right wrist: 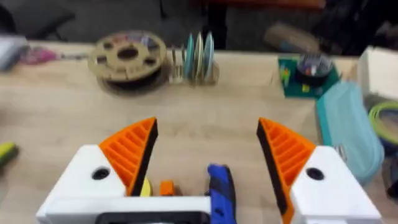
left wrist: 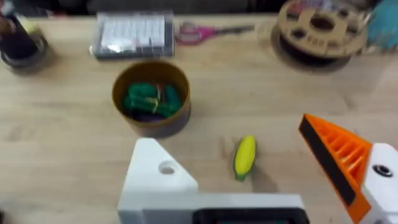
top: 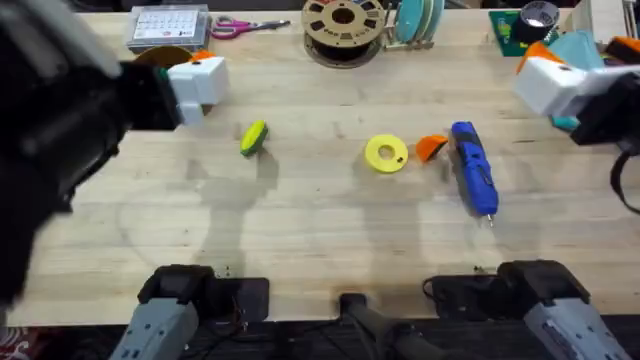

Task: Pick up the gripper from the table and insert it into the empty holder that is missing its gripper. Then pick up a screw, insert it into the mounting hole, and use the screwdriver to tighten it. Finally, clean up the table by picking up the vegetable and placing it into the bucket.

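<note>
Light plank-grained wood makes up the desk [top: 320, 240], with a brown filament spool [top: 343, 28] and pink scissors [top: 248, 26] along its far edge. Near the middle lies the small orange ribbed triangular finger tip [top: 431, 147], just beside a flat yellow ring [top: 386, 154] on one side and the slim blue pen-shaped screwdriver [top: 474, 168] on the other. The oblong yellow-green toy vegetable [top: 254, 137] lies well apart to the left, and the left wrist view shows the short round tub with a tan-yellow rim [left wrist: 151, 96] holding darker green pieces. The left claw [left wrist: 249, 186] stands apart: one white block carries an orange ribbed pad, the other is the bare white holder [left wrist: 155, 177] with an open mounting hole. The right claw [right wrist: 205, 155] is also spread wide, both orange pads fitted, raised well to the right of the screwdriver and the loose tip. By my judgement the first step is in hand: fetching the tip. To do it well, the right claw should descend squarely over the tip, clear of the ring and screwdriver, pinch its flat sides so the ribbed face stays free, then bring it to the holder aligned with the block's slanted face, keeping the mounting hole unobstructed for the screw
</note>
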Tool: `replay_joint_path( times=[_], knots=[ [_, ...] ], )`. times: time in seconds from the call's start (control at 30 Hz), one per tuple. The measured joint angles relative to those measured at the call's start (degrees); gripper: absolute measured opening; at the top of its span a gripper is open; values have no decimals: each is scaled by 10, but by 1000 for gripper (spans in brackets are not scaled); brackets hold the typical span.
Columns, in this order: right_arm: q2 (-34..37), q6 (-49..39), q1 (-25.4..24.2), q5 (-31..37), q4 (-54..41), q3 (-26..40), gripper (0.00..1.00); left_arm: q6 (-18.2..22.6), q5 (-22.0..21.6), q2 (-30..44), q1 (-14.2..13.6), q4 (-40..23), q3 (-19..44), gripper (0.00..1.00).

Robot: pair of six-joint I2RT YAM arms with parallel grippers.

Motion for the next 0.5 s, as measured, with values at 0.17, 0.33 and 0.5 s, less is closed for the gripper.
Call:
replay_joint_path(
  times=[0.17,0.33,0.5],
  knots=[
    [94,0,0,0,-87,58,997,0,0,100,0,-57,56,985],
    [161,0,0,0,-150,89,997,0,0,162,0,-87,83,986],
    [177,0,0,0,-183,93,997,0,0,202,0,-98,85,986]
  ],
)
